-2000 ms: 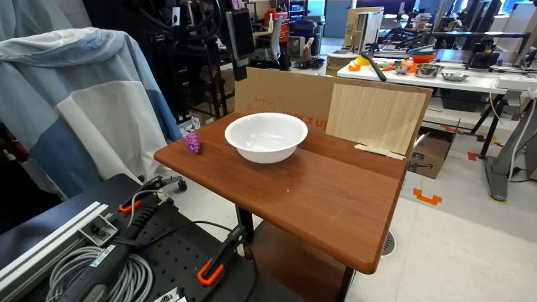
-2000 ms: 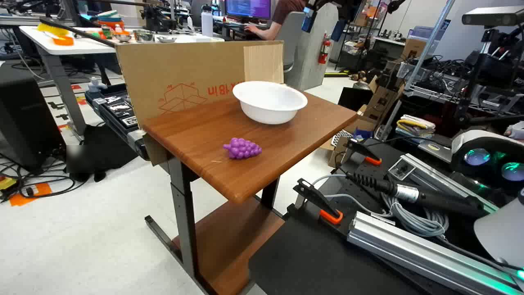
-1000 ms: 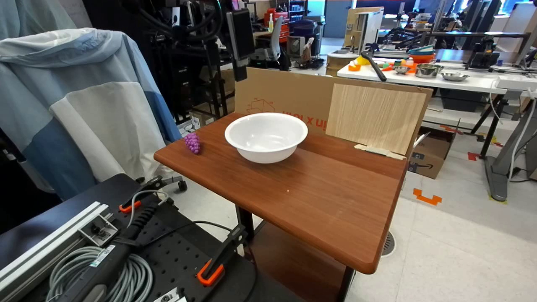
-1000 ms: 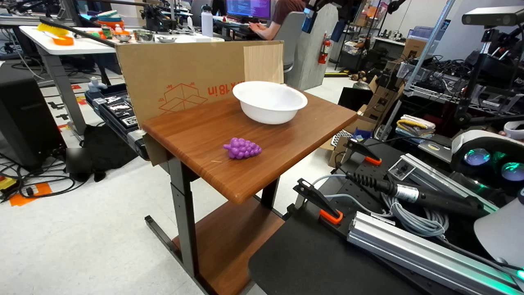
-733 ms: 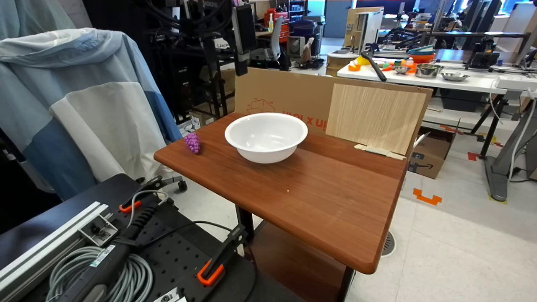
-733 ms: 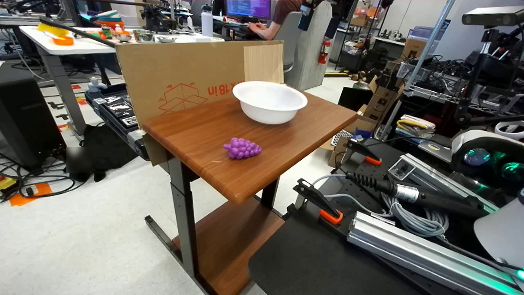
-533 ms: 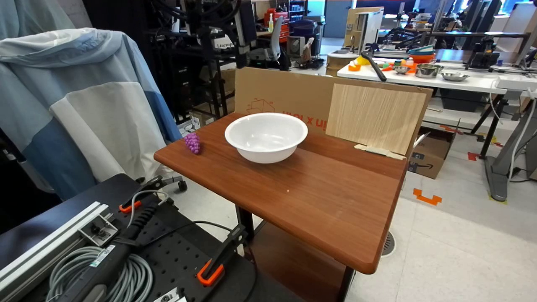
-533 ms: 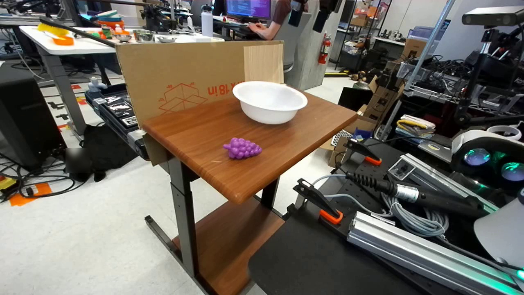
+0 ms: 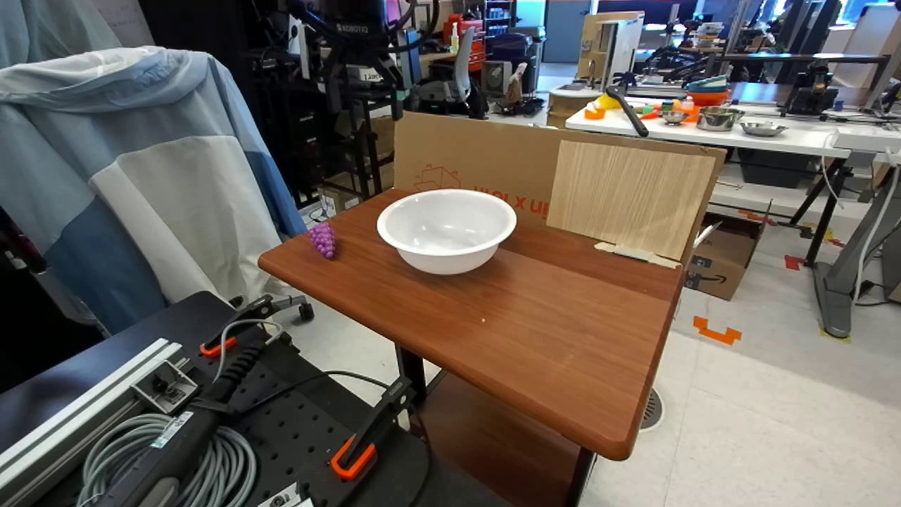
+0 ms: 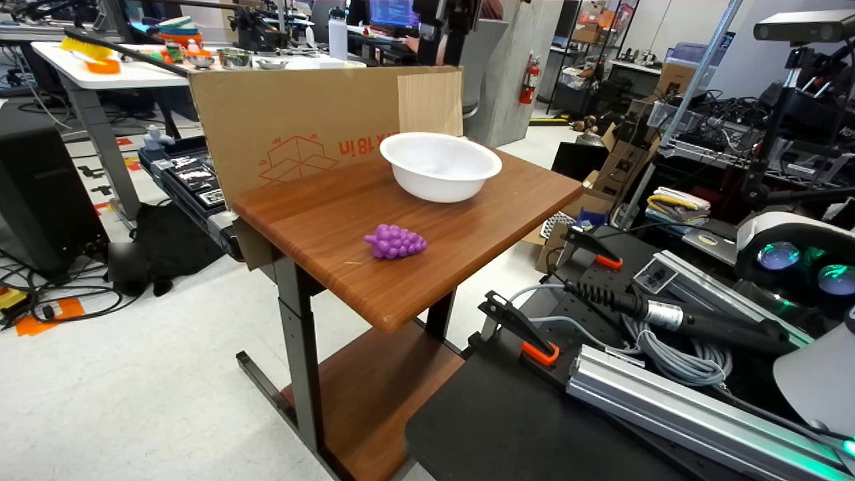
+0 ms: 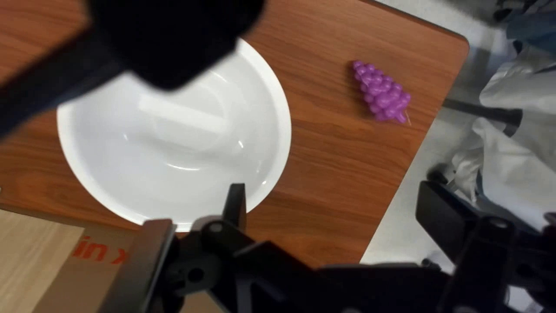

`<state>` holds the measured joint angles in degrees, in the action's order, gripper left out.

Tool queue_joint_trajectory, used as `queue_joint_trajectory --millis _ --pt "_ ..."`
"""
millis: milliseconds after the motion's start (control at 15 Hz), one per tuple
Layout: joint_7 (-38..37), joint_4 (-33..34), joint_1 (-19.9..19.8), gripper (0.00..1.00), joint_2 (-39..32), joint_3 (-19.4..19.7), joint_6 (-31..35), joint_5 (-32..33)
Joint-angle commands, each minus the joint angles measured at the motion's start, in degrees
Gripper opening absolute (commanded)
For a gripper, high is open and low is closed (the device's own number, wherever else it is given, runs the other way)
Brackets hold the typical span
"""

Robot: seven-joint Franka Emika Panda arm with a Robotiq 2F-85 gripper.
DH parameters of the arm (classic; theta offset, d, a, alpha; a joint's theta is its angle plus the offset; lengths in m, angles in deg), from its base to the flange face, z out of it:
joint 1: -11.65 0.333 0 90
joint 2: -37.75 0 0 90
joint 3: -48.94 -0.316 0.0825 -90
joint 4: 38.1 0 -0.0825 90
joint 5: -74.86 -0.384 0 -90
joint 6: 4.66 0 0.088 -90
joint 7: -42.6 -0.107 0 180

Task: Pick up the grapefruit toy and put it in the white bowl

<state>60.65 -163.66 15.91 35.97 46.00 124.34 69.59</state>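
Observation:
The grapefruit toy, a purple bunch of small round beads, lies on the brown table in both exterior views (image 9: 323, 241) (image 10: 395, 242) and at upper right in the wrist view (image 11: 382, 92). The white bowl stands upright near it in both exterior views (image 9: 446, 260) (image 10: 441, 180); its inside shows bare in the wrist view (image 11: 186, 174), partly hidden by a dark blurred part. My gripper (image 11: 330, 193) is open, fingers wide apart with nothing between them. It hangs high above the table in both exterior views (image 9: 366, 105) (image 10: 442, 57), apart from toy and bowl.
A cardboard sheet (image 9: 479, 151) with a light wood panel (image 9: 630, 197) stands along the table's (image 9: 549, 338) back edge. The toy lies near a table corner. A black bench (image 10: 534, 421) with clamps and coiled cable stands beside the table. A cloth-covered chair (image 9: 190, 190) stands near the toy's end.
My gripper has turned and moved, left in an exterior view, with its fingers now more plainly seen. The toy and the bowl have not moved.

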Motion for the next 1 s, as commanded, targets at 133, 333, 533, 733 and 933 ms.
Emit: queue_joint_trajectory --millis 133,333,533,733,933 --pt "4.42 3.68 0.22 1.0 -4.21 -2.3 -3.12 0.08" --pt "5.44 4.96 0.29 1.0 -5.63 -2.77 -3.65 0.09" --pt "8.92 5.08 0.31 1.0 -5.6 -3.01 -5.78 1.19" --pt "11.85 3.95 1.25 1.0 -6.35 -3.98 -8.31 3.97" --pt "14.75 -0.39 2.03 1.0 -6.01 -6.0 -5.55 4.25"
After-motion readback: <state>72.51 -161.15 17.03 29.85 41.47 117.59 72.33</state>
